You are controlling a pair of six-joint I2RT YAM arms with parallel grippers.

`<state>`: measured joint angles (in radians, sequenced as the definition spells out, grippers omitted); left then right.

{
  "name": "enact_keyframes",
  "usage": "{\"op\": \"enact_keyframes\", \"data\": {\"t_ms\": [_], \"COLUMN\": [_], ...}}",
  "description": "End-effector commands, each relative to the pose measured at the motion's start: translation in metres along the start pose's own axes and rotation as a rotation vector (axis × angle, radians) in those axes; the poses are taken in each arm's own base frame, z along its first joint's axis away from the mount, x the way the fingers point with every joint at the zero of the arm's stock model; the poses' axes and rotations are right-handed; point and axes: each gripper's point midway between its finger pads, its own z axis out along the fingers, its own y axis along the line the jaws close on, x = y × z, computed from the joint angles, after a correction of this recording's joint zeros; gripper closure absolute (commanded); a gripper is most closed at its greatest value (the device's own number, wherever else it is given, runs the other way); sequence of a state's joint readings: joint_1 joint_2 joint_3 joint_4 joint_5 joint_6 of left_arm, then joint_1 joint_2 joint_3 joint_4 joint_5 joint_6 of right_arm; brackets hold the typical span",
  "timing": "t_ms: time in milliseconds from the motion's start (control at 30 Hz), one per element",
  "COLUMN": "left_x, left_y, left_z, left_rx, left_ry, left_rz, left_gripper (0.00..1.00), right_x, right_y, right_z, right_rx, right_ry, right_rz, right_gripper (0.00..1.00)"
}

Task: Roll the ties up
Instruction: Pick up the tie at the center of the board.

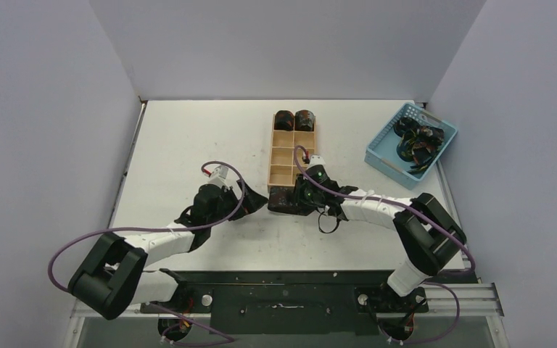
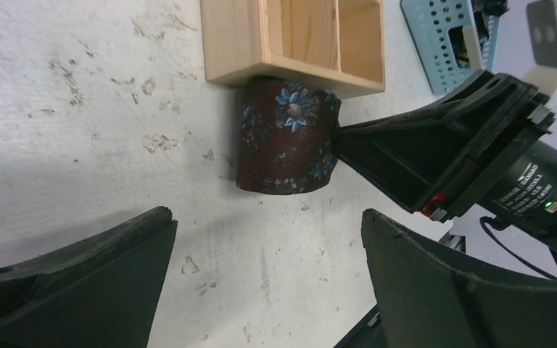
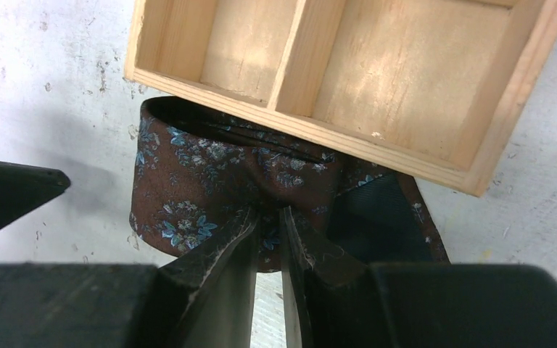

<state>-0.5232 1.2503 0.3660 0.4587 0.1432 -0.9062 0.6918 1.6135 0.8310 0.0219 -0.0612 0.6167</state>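
A rolled brown tie with blue flowers [image 1: 281, 201] lies on the table against the near end of the tan wooden tray [image 1: 274, 156]. My right gripper [image 3: 269, 212] is shut on the coil's near edge [image 3: 210, 181]; in the top view the right gripper [image 1: 303, 196] is at the coil's right side. The coil also shows in the left wrist view [image 2: 287, 136]. My left gripper [image 2: 265, 217] is open and empty, a little left of the coil [image 1: 252, 201]. Two rolled ties [image 1: 295, 119] sit in the tray's far compartments. Loose ties [image 1: 417, 143] lie in the blue basket [image 1: 381, 148].
The tray stands mid-table, its near compartments [image 3: 399, 69] empty. The light blue basket is at the far right, close to the table's right edge. A loose flap of the tie [image 3: 392, 217] spreads right of my right fingers.
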Motion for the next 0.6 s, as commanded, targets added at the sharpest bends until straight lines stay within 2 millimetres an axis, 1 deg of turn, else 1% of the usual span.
{"op": "enact_keyframes", "data": {"t_ms": [0,100,200,233,267,367,567], "left_x": [-0.004,-0.003,0.000,-0.001,-0.001,-0.001,0.008], "left_y": [-0.032,-0.039,-0.040,-0.040,-0.041,-0.043,-0.039], "left_z": [0.010,0.016,0.021,0.022,0.023,0.027,0.045], "left_rx": [0.132,0.161,0.161,0.165,0.168,0.166,0.093], "left_ry": [0.021,0.043,0.067,0.065,0.063,0.068,0.144], "left_rz": [0.044,0.058,0.066,0.064,0.063,0.067,0.103], "left_gripper": [0.00,0.00,0.00,0.04,0.05,0.05,0.05], "right_x": [0.003,0.008,0.014,0.016,0.018,0.027,0.039], "right_y": [-0.009,-0.014,-0.017,-0.019,-0.020,-0.029,-0.043], "right_z": [-0.007,-0.006,-0.007,-0.007,-0.007,-0.008,-0.008], "right_rx": [0.002,-0.007,-0.014,-0.018,-0.018,-0.020,-0.020], "right_ry": [-0.022,-0.007,-0.001,0.001,0.004,0.016,0.032], "right_rz": [0.040,0.057,0.067,0.070,0.072,0.094,0.125], "right_gripper": [0.81,0.82,0.82,0.82,0.82,0.82,0.82]}}
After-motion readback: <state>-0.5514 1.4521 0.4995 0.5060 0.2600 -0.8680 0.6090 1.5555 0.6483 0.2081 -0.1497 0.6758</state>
